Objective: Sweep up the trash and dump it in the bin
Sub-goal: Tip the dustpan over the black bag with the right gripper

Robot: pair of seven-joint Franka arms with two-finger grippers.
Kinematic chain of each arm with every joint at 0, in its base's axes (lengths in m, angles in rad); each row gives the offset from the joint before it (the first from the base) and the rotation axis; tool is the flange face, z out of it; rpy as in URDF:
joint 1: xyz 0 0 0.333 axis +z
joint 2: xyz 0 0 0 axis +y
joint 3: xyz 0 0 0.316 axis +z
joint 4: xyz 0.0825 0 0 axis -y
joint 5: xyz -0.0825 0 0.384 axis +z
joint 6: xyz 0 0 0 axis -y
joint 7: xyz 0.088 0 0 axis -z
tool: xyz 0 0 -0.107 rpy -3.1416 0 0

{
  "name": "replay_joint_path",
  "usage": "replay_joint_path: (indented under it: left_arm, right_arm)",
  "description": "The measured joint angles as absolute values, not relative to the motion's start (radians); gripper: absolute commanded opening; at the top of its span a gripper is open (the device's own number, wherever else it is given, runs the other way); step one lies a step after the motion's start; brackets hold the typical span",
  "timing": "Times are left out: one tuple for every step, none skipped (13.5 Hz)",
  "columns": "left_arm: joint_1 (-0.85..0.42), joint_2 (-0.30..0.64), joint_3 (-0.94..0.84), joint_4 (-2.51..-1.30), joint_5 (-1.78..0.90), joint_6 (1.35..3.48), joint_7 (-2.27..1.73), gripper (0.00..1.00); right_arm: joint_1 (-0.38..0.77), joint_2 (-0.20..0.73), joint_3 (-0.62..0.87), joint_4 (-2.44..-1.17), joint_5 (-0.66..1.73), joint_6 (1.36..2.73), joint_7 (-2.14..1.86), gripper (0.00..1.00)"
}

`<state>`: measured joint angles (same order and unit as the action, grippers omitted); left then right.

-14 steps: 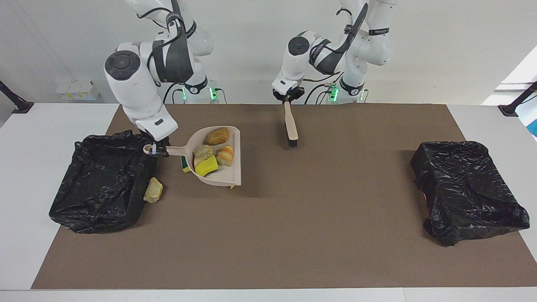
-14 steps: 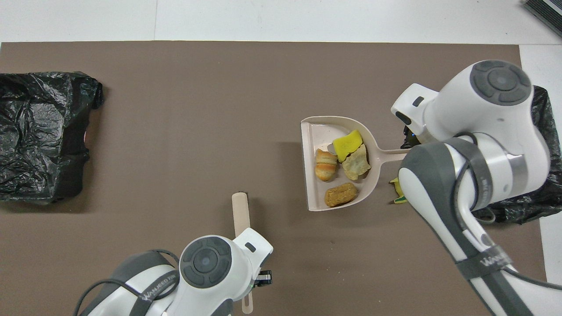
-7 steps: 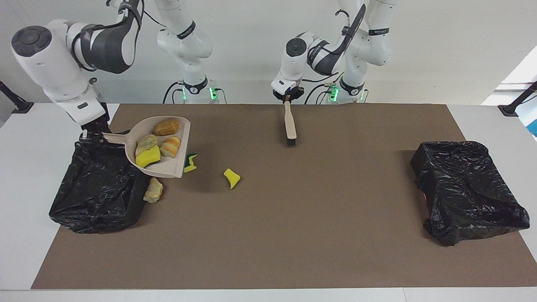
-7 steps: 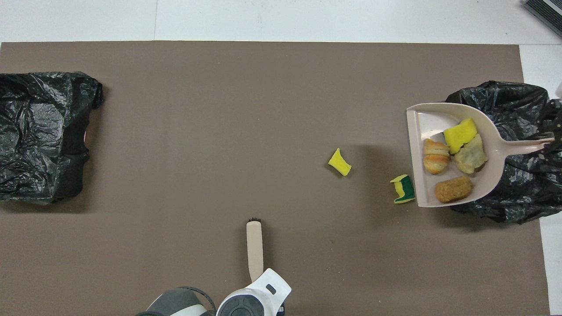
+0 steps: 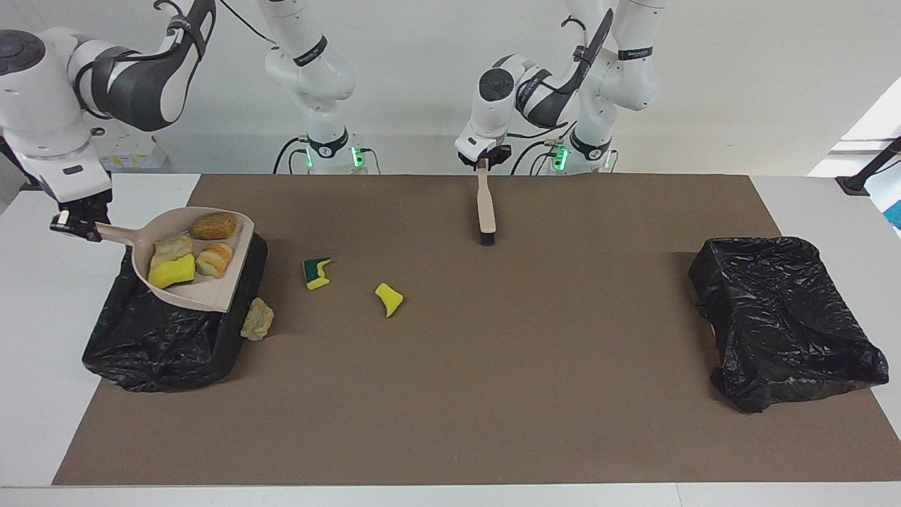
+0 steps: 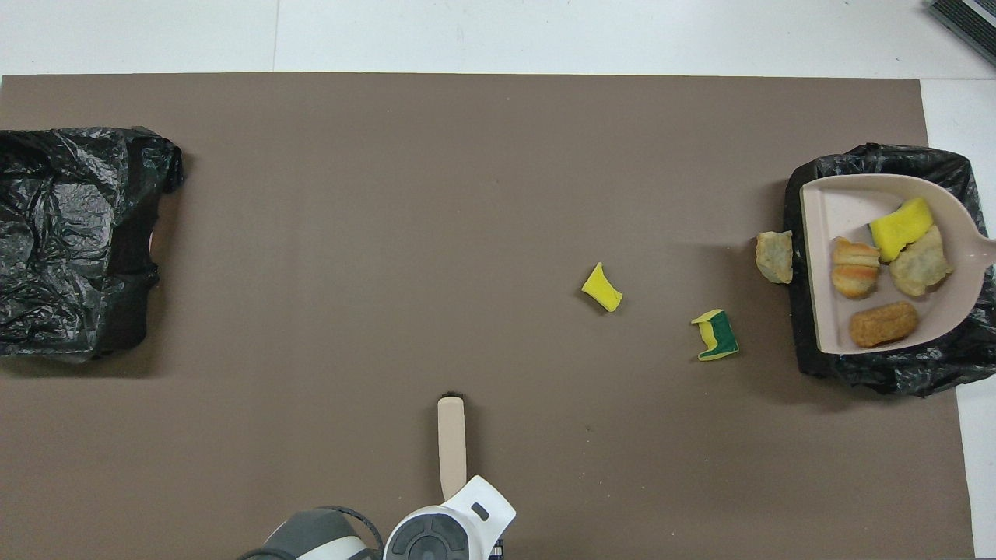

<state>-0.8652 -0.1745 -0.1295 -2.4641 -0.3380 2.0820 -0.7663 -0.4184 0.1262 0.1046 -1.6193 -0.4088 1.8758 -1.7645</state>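
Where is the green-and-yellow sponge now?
The green-and-yellow sponge lies on the brown mat, between the small yellow piece and the bin at the right arm's end.

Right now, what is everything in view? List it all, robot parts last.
dustpan: one, beige, held over the bin at the right arm's end
scraps in dustpan: four, yellow, tan, orange-striped, brown
scraps on mat: three, green-and-yellow, yellow, pale tan beside that bin
bins: two, black-bagged, one at each end
brush: one, beige, bristles down on the mat
mat: one, brown
right gripper: on the dustpan handle
left gripper: at the brush handle's top
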Motion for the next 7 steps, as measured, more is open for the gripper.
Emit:
replay_joint_path:
  left_arm:
    - [-0.856, -0.156, -0.126, -2.433, -0.338, 2.078, -0.753, 1.0]
    - [-0.841, -0.132, -0.125, -2.395, -0.338, 2.075, -0.738, 1.0]
    - [-0.822, -0.105, -0.123, -2.353, -0.334, 2.075, -0.72, 1.0]
    - [-0.798, -0.076, -0.122, -2.303, -0.316, 2.074, -0.697, 1.0]
    - [-0.766, -0.041, -0.12, -2.241, -0.256, 2.073, -0.675, 1.0]
    - [-0.74, -0.01, -0.119, -2.189, -0.189, 2.071, -0.657, 1.0]
    - [-0.715, 0.02, -0.117, -2.141, -0.128, 2.07, -0.632, 1.0]
  right_arm:
    - [-0.422, 0.126, 0.105, -1.619, -0.443, 1.89, -1.74, 0.0]
    - [-0.425, 0.126, 0.105, -1.619, -0.484, 1.903, -1.717, 0.0]
    - [-0.426, 0.126, 0.105, -1.619, -0.534, 1.908, -1.705, 0.0]
    - [-0.425, 0.127, 0.106, -1.619, -0.587, 1.908, -1.697, 0.0]
    - [-0.418, 0.127, 0.109, -1.619, -0.652, 1.908, -1.695, 0.0]
    - [-0.403, 0.127, 0.111, -1.62, -0.718, 1.908, -1.689, 0.0]
    - [-0.383, 0.127, 0.112, -1.621, -0.789, 1.908, -1.665, 0.0]
